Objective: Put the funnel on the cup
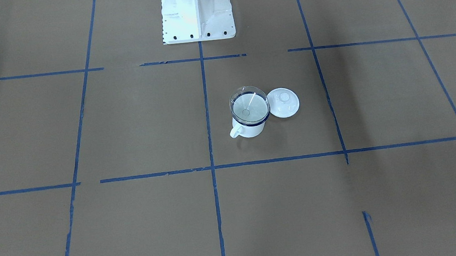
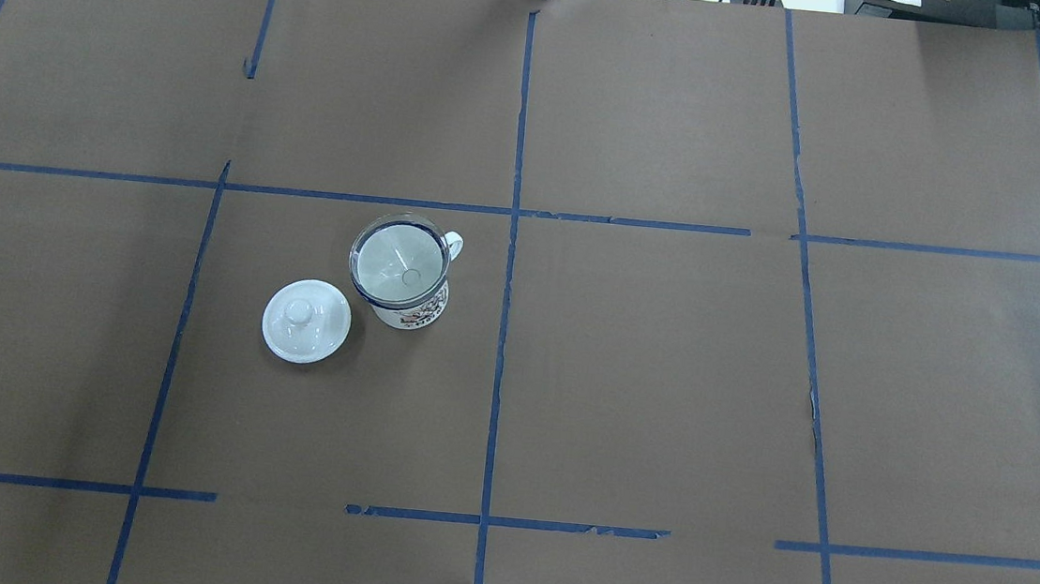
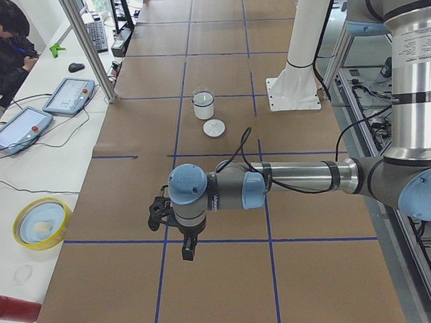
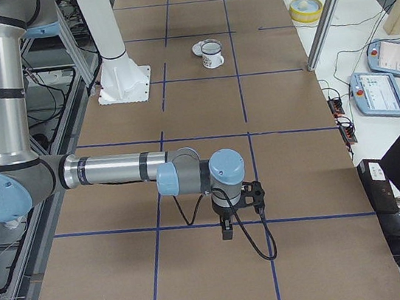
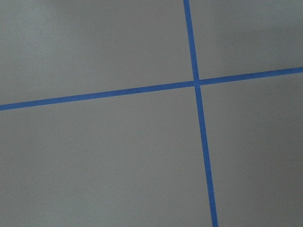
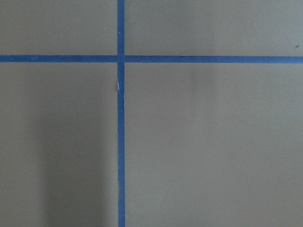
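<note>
The left gripper [image 3: 187, 248] and right gripper [image 4: 227, 230] hang well above the table; spread wide or closed, I cannot tell. Far from both, the funnel [image 2: 398, 263] sits in the cup [image 2: 413, 314]. It looks light and slippery; hold its rim.

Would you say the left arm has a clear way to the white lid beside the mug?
Probably yes: the lid lies on the left arm's side of the cup, with nothing between it and the left end effector, which hangs far off.
</note>
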Tool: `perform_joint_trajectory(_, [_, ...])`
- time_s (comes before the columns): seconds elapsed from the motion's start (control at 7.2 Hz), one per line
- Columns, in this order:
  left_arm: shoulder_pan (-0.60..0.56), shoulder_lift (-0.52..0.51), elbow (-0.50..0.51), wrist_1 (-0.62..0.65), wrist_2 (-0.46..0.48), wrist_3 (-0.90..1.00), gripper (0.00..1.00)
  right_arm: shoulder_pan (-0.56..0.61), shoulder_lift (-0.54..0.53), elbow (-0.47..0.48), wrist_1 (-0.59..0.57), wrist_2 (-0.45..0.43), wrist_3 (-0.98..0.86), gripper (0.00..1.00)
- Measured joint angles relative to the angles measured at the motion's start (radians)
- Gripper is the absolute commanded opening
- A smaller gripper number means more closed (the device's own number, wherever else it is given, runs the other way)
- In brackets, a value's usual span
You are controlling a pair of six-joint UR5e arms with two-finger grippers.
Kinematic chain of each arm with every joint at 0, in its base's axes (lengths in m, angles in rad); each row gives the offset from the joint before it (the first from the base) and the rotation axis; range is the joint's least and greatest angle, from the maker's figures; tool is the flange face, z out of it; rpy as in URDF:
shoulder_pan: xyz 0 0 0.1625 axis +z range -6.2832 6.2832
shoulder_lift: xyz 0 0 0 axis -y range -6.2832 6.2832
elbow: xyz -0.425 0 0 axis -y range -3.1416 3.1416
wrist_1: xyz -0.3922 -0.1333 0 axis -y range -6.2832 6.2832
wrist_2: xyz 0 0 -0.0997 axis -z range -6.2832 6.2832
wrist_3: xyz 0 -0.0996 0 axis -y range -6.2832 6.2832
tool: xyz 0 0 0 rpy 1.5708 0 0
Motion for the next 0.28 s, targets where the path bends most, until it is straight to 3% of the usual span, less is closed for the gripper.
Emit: perform_joint_trajectory(0.28, [0.000, -0.001, -0.008, -0.002, -0.003, -0.001, 1.00, 0.000, 0.000, 0.000, 0.000, 0.000, 0.000, 1.00])
